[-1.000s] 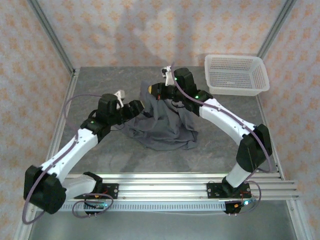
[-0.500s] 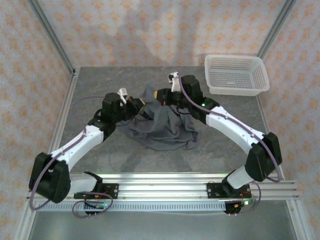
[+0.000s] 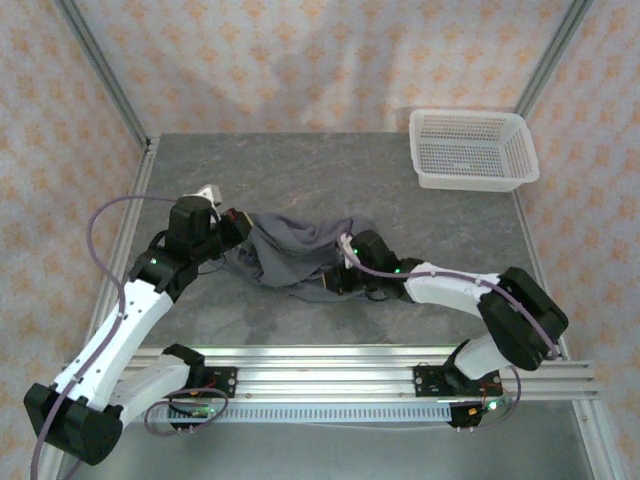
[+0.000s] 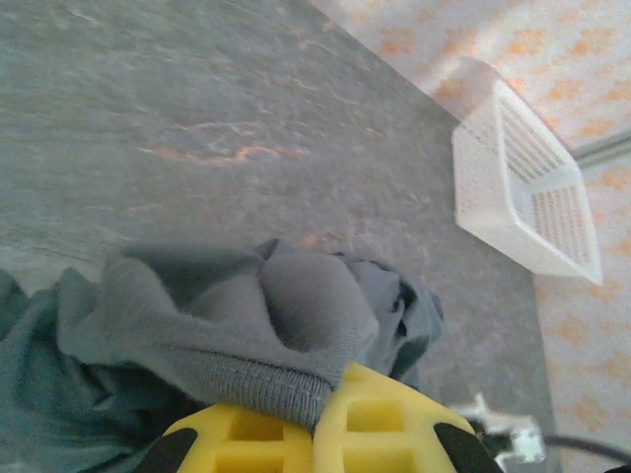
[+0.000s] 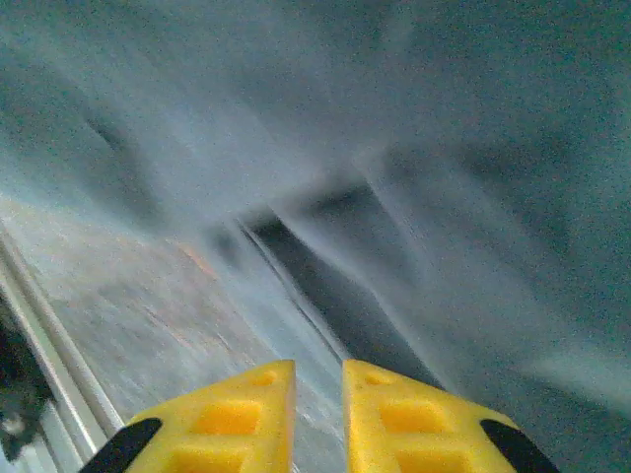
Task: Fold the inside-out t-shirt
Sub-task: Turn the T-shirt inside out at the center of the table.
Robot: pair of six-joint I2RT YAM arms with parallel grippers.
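Orange-flowered wallpaper [image 3: 300,60] is seen behind a grey counter [image 3: 300,160], on which a white basket [image 3: 470,150] is left untouched at the far right corner. Over the last second the t-shirt [image 3: 290,245] has been brought down. A second ago it was held up in a peak near the middle of the counter by the right gripper [image 3: 335,278], with the left gripper [image 3: 240,222] open beside it. Now it is drawn out as a rumpled band between the two, its left end held up and its right end low, left of centre and closer to the near edge.

The left gripper has been closed, and a ribbed hem [image 4: 266,379] is pinched between its yellow fingers [image 4: 385,434] (the wrist view makes this plain). The right gripper has been lowered to the band's near right end. Its jaws are seen narrowly apart through heavy blur, and whether cloth is held there cannot be told.

It is judged that the shirt is being pulled out for spreading. No fold has yet been made, and the cloth is not yet flat.
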